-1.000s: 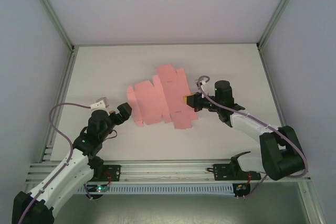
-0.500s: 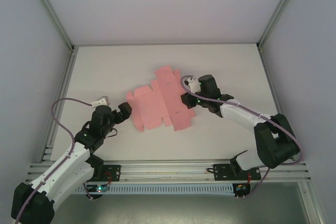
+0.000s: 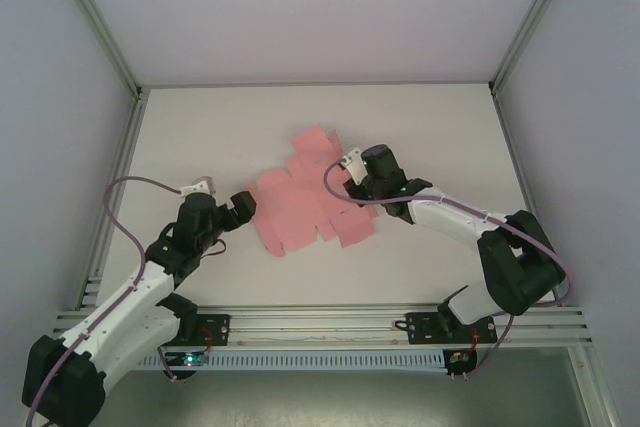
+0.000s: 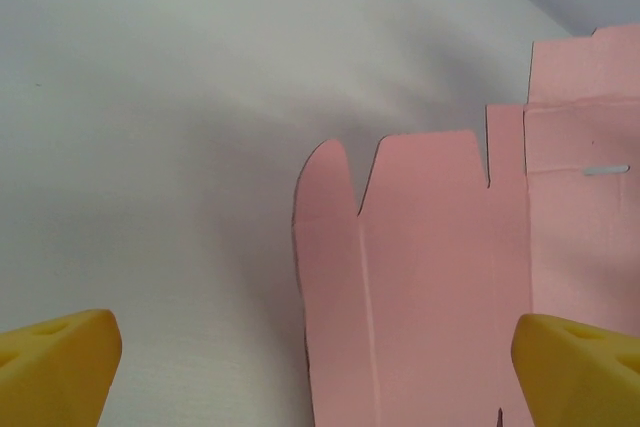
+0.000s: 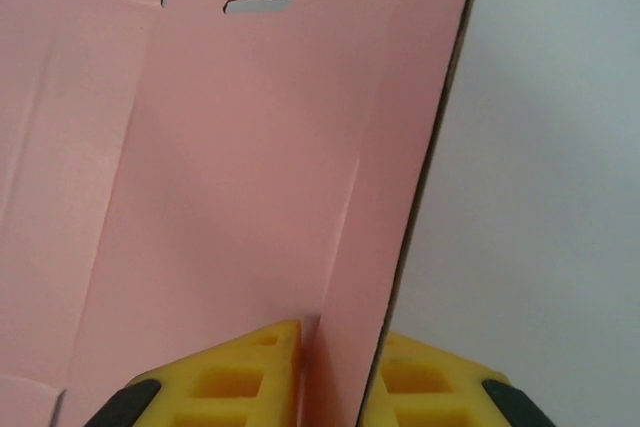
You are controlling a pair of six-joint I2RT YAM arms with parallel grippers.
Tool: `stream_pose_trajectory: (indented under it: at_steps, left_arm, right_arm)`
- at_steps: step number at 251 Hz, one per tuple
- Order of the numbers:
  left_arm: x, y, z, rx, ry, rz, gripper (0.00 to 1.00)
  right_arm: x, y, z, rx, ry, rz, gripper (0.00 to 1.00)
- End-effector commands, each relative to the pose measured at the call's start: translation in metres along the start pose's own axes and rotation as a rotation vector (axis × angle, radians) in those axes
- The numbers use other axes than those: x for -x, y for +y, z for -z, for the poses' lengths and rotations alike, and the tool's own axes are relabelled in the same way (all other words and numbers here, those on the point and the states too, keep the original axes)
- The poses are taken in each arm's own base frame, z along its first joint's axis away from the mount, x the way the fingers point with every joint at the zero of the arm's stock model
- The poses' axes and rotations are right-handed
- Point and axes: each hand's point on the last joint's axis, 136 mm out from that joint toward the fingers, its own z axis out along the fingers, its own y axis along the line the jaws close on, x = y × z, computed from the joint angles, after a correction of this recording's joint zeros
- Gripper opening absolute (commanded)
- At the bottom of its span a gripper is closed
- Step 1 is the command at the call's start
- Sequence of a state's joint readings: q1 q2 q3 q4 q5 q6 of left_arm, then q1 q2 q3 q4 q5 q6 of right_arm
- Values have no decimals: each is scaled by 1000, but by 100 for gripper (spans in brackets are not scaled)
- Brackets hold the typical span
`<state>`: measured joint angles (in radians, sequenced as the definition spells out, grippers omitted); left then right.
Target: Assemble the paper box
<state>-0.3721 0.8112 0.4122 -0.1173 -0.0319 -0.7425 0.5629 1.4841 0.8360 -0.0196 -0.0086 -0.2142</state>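
The paper box (image 3: 300,209) is a flat pink die-cut sheet with flaps and creases, lying mid-table. My right gripper (image 3: 346,183) is at the sheet's right side, and in the right wrist view its yellow fingers (image 5: 250,372) sit close on either side of a raised edge flap of the paper box (image 5: 230,167). My left gripper (image 3: 244,209) hovers just off the sheet's left edge, open wide. In the left wrist view the left gripper (image 4: 320,372) frames the rounded end flaps of the paper box (image 4: 430,277) with nothing between its fingers.
The white table (image 3: 200,137) is bounded by grey walls and aluminium frame posts (image 3: 100,27) at the back corners. A rail (image 3: 320,325) runs along the near edge by the arm bases. A purple cable (image 3: 120,197) loops beside the left arm.
My right gripper has moved down over the sheet's right side, lifting the edge flap and shifting the sheet. The left arm has crept slightly toward the sheet, still open.
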Motion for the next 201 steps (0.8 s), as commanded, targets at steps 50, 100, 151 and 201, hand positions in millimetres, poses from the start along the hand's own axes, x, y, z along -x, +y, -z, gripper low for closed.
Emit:
stream_pose_trajectory:
  at_steps: [50, 100, 151, 201]
  left_arm:
    - [39, -73, -8, -205, 1, -94, 100]
    - [63, -104, -22, -208, 49, -170, 100]
    - [57, -134, -34, -336, 130, -429, 100]
    - [44, -152, -34, -462, 184, -623, 100]
  right_arm:
    - [20, 20, -7, -40, -6, 431, 14]
    - [17, 27, -4, -16, -6, 558, 13]
    - [19, 35, 5, 24, -48, 638, 14]
    - [22, 39, 16, 48, -77, 690, 8]
